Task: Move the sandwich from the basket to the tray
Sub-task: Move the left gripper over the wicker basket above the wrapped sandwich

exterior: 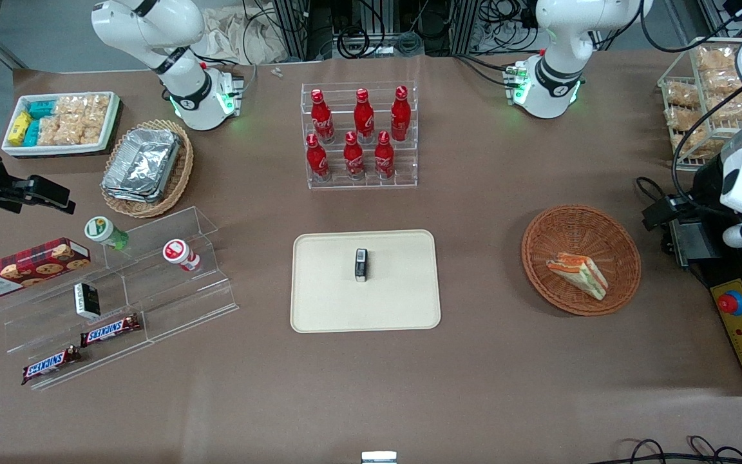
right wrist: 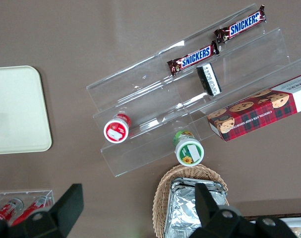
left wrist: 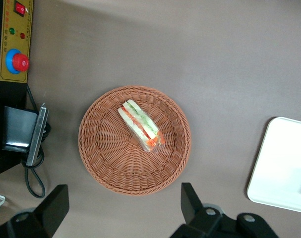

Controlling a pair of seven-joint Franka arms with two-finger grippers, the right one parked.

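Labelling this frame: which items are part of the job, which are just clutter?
Job: sandwich in the basket; tray; pincer, open, above the basket.
Clutter: small black item on the tray; cola bottles; Snickers bars; cookie box; foil containers.

Reddish-brown woven basket (left wrist: 135, 140), beige tray (exterior: 365, 281)

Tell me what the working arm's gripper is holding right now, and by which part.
Nothing. The gripper is open, above the table beside the basket; the sandwich lies untouched in the basket.
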